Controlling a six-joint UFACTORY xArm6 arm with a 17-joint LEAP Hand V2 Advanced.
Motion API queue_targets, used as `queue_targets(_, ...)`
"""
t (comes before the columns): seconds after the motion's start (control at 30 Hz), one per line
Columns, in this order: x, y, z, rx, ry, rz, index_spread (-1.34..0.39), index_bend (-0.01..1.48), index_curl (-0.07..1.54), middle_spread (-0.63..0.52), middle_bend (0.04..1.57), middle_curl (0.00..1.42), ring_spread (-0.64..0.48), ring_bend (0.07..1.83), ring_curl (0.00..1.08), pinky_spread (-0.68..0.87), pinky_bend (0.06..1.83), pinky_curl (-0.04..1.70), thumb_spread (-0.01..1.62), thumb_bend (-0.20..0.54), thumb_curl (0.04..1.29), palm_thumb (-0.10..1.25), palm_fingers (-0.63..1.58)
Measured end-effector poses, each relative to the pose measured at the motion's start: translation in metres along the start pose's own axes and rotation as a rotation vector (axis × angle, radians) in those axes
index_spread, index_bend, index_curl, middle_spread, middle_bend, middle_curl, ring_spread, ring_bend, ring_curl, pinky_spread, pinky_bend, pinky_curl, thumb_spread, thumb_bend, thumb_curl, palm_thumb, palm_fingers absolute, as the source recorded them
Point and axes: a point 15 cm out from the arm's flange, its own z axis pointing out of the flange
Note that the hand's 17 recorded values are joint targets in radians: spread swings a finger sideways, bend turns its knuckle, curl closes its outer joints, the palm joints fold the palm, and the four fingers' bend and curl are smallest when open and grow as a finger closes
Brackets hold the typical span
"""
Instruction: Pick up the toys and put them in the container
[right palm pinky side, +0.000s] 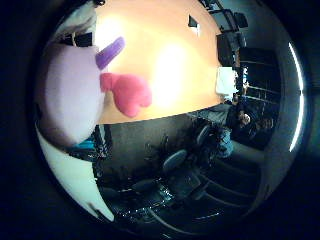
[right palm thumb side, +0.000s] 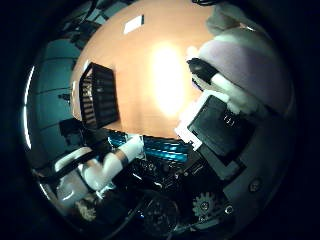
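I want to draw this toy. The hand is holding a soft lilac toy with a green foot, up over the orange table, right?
Almost. The foot is pink, not green; the little finger side palm view shows it. The rest holds: the lilac toy is soft, held close against the hand, over the orange table.

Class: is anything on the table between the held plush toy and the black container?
Nothing visible. The plush toy sits against the palm in the hand; bare table lies between it and the slatted container near the table's edge.
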Motion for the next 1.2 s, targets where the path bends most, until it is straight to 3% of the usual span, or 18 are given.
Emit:
queue_targets(0.23,-0.107,-0.052,-0.057,0.080,-0.027,-0.127,-0.35,0.92,1.04,-0.22,1.23,0.98,-0.25,1.37,0.76,-0.27,1.21,0.86,0.73,-0.019,0.75,1.04,0.97)
queue_targets(0.47,-0.230,-0.078,-0.106,0.156,-0.028,-0.262,-0.35,0.91,1.06,-0.22,1.22,0.99,-0.26,1.35,0.77,-0.26,1.20,0.90,0.72,-0.019,0.78,1.04,0.97)
queue_targets(0.8,-0.374,-0.076,-0.139,0.235,-0.056,-0.439,-0.35,0.89,1.08,-0.22,1.21,1.00,-0.26,1.33,0.79,-0.26,1.17,0.93,0.72,-0.019,0.80,1.04,0.98)
queue_targets(1.07,-0.449,-0.070,-0.158,0.326,-0.115,-0.510,-0.36,0.88,1.09,-0.22,1.19,1.01,-0.27,1.32,0.80,-0.27,1.15,0.95,0.73,-0.023,0.80,1.02,0.99)
queue_targets(1.2,-0.464,-0.071,-0.161,0.350,-0.169,-0.508,-0.36,0.85,1.09,-0.22,1.18,1.02,-0.27,1.32,0.81,-0.27,1.17,0.96,0.85,-0.025,0.77,0.96,1.00)
